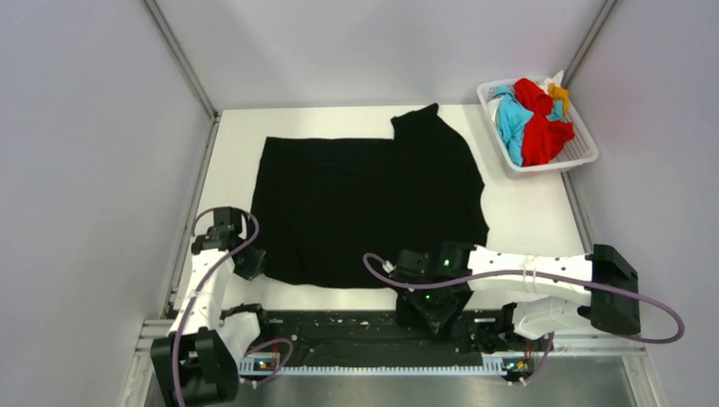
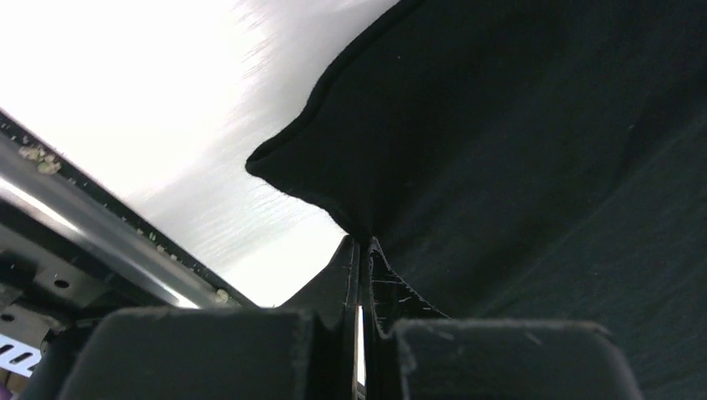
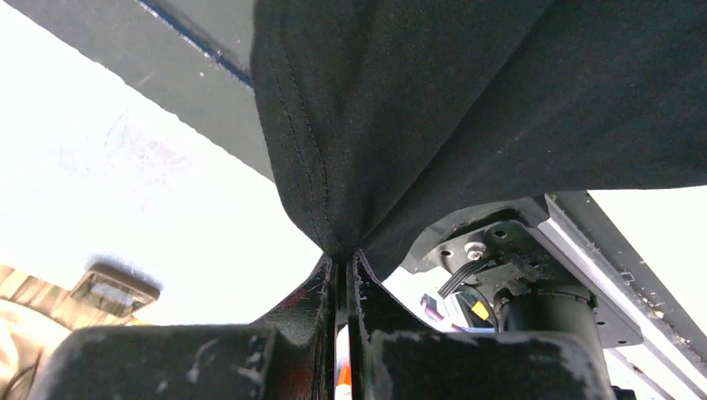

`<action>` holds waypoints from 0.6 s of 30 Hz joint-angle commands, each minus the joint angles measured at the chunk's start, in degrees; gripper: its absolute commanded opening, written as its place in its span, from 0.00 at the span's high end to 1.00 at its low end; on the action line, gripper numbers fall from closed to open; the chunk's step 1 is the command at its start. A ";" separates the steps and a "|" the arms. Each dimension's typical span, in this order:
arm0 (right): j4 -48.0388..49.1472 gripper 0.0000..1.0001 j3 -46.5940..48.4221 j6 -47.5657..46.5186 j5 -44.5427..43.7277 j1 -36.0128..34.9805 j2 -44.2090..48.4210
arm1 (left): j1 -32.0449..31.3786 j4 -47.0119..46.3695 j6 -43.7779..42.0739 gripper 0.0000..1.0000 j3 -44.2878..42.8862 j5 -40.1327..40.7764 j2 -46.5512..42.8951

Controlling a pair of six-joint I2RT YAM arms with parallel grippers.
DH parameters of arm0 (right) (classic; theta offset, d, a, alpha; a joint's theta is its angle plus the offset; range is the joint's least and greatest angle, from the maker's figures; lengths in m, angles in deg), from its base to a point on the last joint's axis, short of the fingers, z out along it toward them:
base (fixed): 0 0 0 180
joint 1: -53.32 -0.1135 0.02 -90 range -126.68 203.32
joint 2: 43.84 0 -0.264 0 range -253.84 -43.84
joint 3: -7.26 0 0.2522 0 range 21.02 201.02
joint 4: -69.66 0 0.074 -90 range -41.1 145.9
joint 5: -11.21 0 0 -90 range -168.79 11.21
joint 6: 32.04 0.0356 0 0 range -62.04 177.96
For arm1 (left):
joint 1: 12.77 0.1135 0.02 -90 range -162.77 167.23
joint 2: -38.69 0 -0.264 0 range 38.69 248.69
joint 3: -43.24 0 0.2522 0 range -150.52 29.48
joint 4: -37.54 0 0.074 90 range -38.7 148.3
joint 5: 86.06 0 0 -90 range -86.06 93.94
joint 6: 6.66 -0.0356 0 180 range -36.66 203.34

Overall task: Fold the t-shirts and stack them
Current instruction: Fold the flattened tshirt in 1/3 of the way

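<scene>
Your left gripper (image 2: pixel 361 247) is pinched tight on the near-left corner of the black t-shirt (image 1: pixel 365 203), and your right gripper (image 3: pixel 342 260) is clamped on its near hem. The shirt lies spread on the table (image 1: pixel 526 220). The red t-shirt (image 1: pixel 543 136) and turquoise t-shirt (image 1: pixel 511 119) are bunched in the basket (image 1: pixel 585 158).

No text, label, brand, number or sign can be read in any of the three views; no lettering is shown on any surface.
</scene>
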 commanded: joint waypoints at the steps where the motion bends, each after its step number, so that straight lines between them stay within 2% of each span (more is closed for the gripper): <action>1: -1.94 1.00 0.68 -0.83 1.30 -0.03 2.66 | 0.15 7.45 5.31 1.00 -1.36 3.03 -4.47; 5: -1.91 1.00 2.47 -0.47 -8.15 4.95 3.82 | 0.15 8.75 7.46 1.00 -2.94 7.28 -9.35; 9: -0.83 1.00 4.71 -2.29 -13.68 10.95 4.38 | 0.15 3.91 7.16 1.00 -4.28 4.45 -11.04; 13: 1.17 1.00 8.71 -5.05 -18.20 13.99 2.98 | 0.14 -3.50 7.58 1.00 -4.11 -2.02 -7.27; 18: 5.06 1.00 13.38 -8.92 -24.47 22.22 1.60 | 0.06 -10.57 7.39 1.00 -6.49 -3.71 0.63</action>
